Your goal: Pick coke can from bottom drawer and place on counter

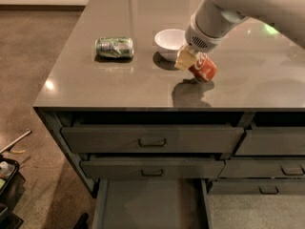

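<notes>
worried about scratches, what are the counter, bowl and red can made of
The counter looks like polished stone: glossy, mirrors lights. The bowl is smooth white, ceramic or plastic. The can, tilted in the gripper over the counter, is probably painted metal.
</notes>
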Controlling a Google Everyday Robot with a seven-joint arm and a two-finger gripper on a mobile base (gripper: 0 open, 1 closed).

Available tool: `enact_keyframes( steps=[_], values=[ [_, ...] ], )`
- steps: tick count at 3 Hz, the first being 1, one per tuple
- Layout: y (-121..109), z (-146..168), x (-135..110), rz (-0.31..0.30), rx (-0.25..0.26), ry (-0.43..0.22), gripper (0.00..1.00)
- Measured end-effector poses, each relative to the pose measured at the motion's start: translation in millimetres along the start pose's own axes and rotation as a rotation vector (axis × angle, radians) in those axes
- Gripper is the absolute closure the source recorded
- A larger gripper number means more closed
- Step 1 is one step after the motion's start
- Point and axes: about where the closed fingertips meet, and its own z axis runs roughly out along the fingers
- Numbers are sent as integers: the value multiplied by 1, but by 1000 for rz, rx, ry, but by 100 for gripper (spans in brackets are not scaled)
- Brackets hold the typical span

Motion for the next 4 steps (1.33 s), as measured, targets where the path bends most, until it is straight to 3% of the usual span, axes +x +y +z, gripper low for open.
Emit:
enact_keyframes(
  steps=[3, 4],
  values=[
    [0, 0, 0, 0, 0, 0, 11],
    [0, 0, 0, 0, 0, 0, 0]
  ],
)
